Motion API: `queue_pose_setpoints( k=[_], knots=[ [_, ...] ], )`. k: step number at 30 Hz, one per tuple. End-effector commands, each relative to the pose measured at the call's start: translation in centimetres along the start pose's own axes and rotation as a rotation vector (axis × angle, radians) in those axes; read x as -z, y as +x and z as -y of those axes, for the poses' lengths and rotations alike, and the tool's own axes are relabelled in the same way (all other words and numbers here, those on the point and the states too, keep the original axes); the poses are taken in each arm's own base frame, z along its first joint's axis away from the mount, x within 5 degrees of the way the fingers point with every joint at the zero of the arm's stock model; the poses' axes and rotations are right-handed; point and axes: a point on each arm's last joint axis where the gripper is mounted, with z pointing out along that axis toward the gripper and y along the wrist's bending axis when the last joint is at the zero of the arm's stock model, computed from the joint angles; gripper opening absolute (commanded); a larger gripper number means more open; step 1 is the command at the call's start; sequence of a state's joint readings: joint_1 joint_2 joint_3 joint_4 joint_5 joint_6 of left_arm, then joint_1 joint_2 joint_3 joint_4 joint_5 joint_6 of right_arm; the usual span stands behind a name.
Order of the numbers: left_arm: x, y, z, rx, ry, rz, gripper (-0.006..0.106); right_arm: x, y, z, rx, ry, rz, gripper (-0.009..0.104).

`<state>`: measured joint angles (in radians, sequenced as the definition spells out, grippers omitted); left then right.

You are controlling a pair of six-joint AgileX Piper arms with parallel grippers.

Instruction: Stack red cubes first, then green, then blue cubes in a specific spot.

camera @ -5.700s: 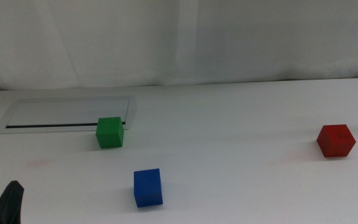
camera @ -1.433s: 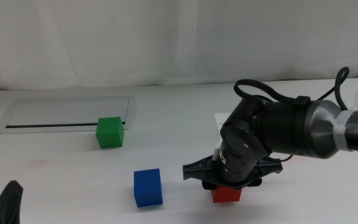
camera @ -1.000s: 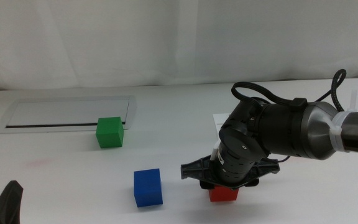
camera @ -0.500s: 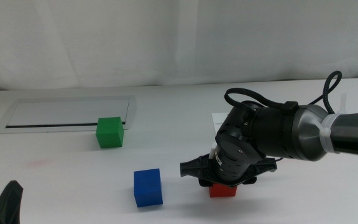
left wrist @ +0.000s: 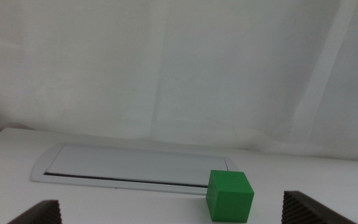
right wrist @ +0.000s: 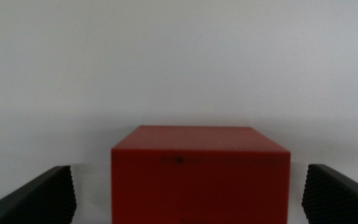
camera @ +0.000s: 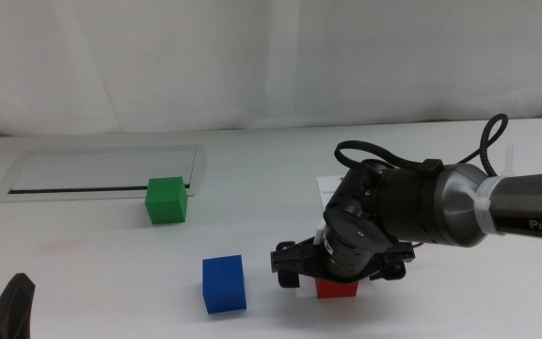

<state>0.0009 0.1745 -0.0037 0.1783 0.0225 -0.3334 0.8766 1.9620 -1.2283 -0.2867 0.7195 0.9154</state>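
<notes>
In the middle view the right arm's dark, rounded wrist housing fills the lower right of centre and hides most of the right gripper; only a lower strip of the red cube shows beneath it, resting on the white table. From here it is hard to tell how the jaws stand. The blue cube sits just left of the arm, apart from it, at lower centre. The green cube stands further up and left, touching the lower right corner of a flat white tray-like panel with a dark slot. A white card or label peeks out behind the arm, mostly covered. At the bottom left corner a dark tip of the left gripper pokes in, cut off by the frame edge.

In the left wrist view the left gripper shows only its two jaw tips at the bottom corners, set wide apart and holding nothing. The green cube sits at lower right of centre, against the panel; a white curtain fills the background.

In the right wrist view the red cube fills the lower centre, its bottom cut off. The right gripper has its jaws at either bottom corner, spread clear of the cube's sides with white table showing in both gaps: released, not gripping.
</notes>
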Motion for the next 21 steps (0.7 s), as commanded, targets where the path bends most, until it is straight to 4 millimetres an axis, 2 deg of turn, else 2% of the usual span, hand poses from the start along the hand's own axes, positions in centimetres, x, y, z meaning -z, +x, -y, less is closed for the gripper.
queue_pose_setpoints(
  k=[1,7,13,17,21],
  knots=[
    [-0.1,1.2,-0.1,0.007,0.005,-0.025,0.088,0.9,-0.3,0.1,0.027,-0.007,0.04,0.103],
    [-0.1,1.2,-0.1,0.007,0.005,-0.025,0.088,4.2,-1.2,0.6,0.04,-0.045,0.129,0.103],
    [-0.1,1.1,-0.1,0.007,0.008,-0.016,0.088,11.2,-3.0,2.2,0.131,-0.107,0.353,0.103],
    [-0.1,1.1,-0.1,0.007,0.008,-0.016,0.088,14.7,-5.2,5.0,0.154,-0.132,0.462,0.101],
    [-0.1,1.1,-0.1,0.007,0.008,-0.016,0.088,17.0,-6.4,9.6,0.148,-0.121,0.482,0.097]
  ],
)
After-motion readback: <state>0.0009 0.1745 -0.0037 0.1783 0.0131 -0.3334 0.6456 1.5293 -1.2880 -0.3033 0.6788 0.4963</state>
